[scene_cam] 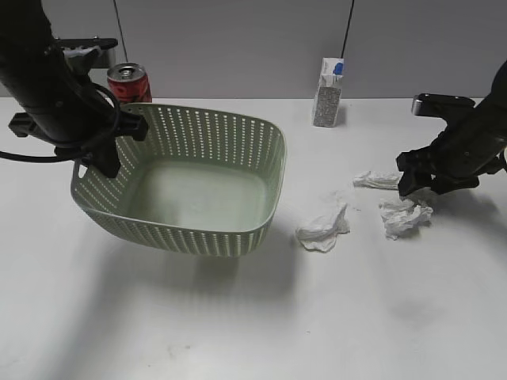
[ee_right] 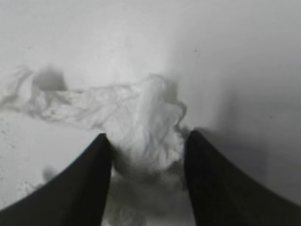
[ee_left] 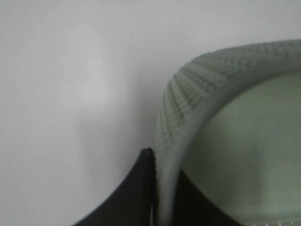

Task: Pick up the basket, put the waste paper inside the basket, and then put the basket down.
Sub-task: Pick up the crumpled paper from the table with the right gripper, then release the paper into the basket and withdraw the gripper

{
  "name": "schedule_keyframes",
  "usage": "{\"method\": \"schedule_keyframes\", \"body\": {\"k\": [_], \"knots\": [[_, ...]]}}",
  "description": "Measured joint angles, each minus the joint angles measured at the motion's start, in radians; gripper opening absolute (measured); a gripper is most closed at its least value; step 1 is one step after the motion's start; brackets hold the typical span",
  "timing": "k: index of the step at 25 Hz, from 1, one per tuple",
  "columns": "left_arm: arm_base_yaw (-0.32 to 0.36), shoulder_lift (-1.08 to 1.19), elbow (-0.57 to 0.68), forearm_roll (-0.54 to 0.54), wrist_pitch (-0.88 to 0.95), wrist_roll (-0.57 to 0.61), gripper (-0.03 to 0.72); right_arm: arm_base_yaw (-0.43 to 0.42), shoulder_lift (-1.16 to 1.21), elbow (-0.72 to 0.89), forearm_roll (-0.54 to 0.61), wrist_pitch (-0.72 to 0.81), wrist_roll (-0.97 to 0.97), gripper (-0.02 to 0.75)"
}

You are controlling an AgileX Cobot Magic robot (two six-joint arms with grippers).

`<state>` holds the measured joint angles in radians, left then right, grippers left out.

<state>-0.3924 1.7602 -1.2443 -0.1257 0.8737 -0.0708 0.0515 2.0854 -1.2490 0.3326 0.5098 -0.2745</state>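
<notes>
The basket (scene_cam: 186, 190) is my landmark. I hold it with my left gripper (scene_cam: 99, 154) at its left rim, and it is tilted, the left side raised, with a shadow under it on the white table (scene_cam: 253, 324). Inside the basket I see only the bare green floor; no paper lies in it. In my left wrist view the basket wall (ee_left: 174, 122) passes between my two dark fingers (ee_left: 136, 193), so my left jaws are clamped on this wall. The picture there is blurred and the fingers are cut off at the lower edge.

The waste paper (scene_cam: 323, 228) lies on the table to the right of the basket, in three wads: one near the basket, two further right. My right gripper (scene_cam: 420, 186) is down at the furthest wads. In my right wrist view my jaws stand apart, with a wad (ee_right: 141, 122) between the two fingers (ee_right: 80, 188); whether the fingers touch it I cannot tell.

Behind the basket, a red can (scene_cam: 129, 82) stands partly hidden by my left arm. A white carton (scene_cam: 328, 93) stands upright behind and to the right of the basket.
</notes>
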Motion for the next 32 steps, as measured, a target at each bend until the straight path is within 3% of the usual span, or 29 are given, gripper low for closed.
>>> {"method": "schedule_keyframes", "body": {"k": [5,8,13,22,27,29,32], "knots": [[0.000,0.000,0.000,0.000,0.000,0.000,-0.001,0.005,0.000,0.000,0.002,0.001,-0.001,0.074],[0.000,0.000,0.000,0.002,-0.001,0.000,-0.001,0.011,-0.026,0.000,0.032,0.014,-0.009,0.013],[0.000,0.000,0.000,0.003,-0.009,0.000,-0.001,0.108,-0.170,0.000,0.108,0.025,-0.103,0.006],[0.000,0.000,0.000,0.005,-0.011,0.000,-0.001,0.527,-0.402,-0.005,0.163,-0.104,-0.188,0.006],[0.000,0.000,0.000,0.005,-0.013,0.000,-0.001,0.667,-0.348,-0.005,0.131,-0.171,-0.192,0.021],[0.000,0.000,0.000,0.005,-0.013,0.000,-0.001,0.675,-0.312,-0.005,0.134,-0.171,-0.191,0.081],[0.000,0.000,0.000,0.005,-0.011,0.000,-0.001,0.676,-0.283,-0.005,0.143,-0.160,-0.189,0.308]]}}
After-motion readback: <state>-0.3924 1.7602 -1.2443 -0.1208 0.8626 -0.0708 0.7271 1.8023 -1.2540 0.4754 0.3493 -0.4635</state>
